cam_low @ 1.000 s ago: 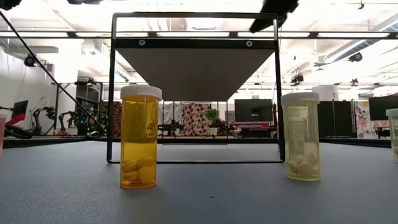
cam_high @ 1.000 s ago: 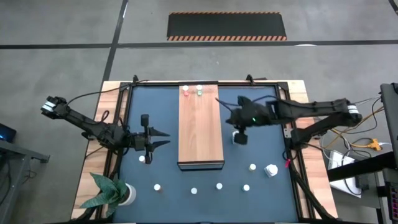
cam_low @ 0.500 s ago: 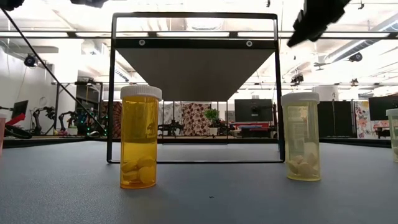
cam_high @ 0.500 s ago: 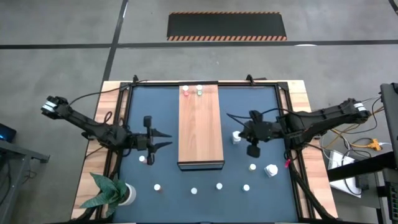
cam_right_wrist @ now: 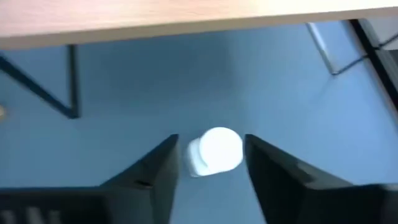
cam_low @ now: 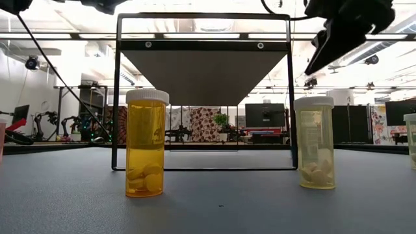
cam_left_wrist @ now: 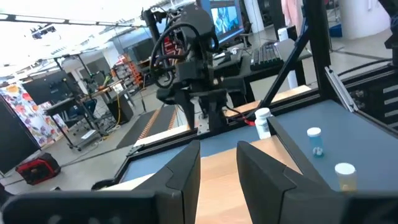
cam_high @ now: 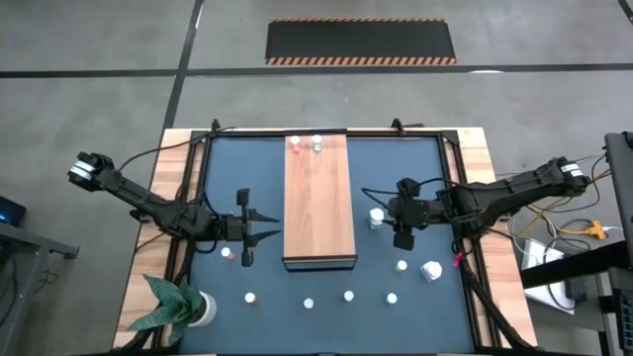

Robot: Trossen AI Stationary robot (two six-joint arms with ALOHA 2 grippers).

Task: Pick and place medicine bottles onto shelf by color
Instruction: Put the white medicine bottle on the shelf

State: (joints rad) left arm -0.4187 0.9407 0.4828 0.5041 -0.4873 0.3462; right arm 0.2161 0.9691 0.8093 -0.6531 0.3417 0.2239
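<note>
Dark mat (cam_high: 425, 183), shelf (cam_high: 318, 198) mid-table. Right gripper (cam_right_wrist: 208, 163) hangs with fingers apart above a white-capped bottle (cam_right_wrist: 214, 150), which sits between the jaws, ungripped. Step: approach for pick. Next: descend, close. Left gripper (cam_left_wrist: 217, 168) waits beside the shelf, fingers slightly parted, empty.

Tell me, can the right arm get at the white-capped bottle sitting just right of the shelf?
Probably yes. The right gripper hangs above the white-capped bottle with its fingers open on either side of the cap, and the bottle is not yet gripped. The shelf stands clear to the side.
</note>
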